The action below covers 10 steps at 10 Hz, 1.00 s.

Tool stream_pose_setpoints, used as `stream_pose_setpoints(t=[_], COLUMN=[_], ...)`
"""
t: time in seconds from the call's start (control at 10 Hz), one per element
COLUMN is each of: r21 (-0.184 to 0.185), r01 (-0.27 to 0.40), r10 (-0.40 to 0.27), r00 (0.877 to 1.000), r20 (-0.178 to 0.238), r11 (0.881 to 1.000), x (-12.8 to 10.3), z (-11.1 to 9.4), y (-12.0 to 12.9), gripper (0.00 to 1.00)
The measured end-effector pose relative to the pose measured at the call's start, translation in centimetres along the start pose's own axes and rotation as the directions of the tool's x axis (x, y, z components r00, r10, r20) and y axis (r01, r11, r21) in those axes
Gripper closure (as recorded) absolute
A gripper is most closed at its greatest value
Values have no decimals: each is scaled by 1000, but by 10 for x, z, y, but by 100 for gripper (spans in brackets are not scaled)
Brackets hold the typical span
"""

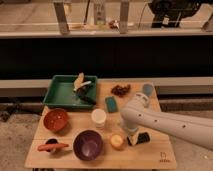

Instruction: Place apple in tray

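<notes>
The apple, small and yellow-orange, sits on the wooden table near the front edge, between the purple bowl and a dark object. The dark green tray lies at the table's back left and holds a yellowish item and a dark item. My white arm reaches in from the right and bends down over the table. My gripper hangs just right of the apple, very close to it and low over the table. The apple is outside the tray.
An orange-red bowl and a carrot are at the front left. A purple bowl and a white cup are left of the apple. A teal block, a brown heap and a grey-blue object lie behind.
</notes>
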Motion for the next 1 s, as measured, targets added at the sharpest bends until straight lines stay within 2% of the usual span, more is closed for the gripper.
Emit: stream_pose_setpoints(t=[0.1,0.3,0.5,1.0], r21=[-1,-3,-10,-7], r01=[-3,-8,-6,2], r10=[3,8,7,0], r00=[1000,998,995,980], r20=[11,65,100,199], r11=[1000,1000,1000,1000], x=[-1,-6,-15,-31], z=[6,18,27,42], y=[3,8,8,3], gripper=[20,20,20,20])
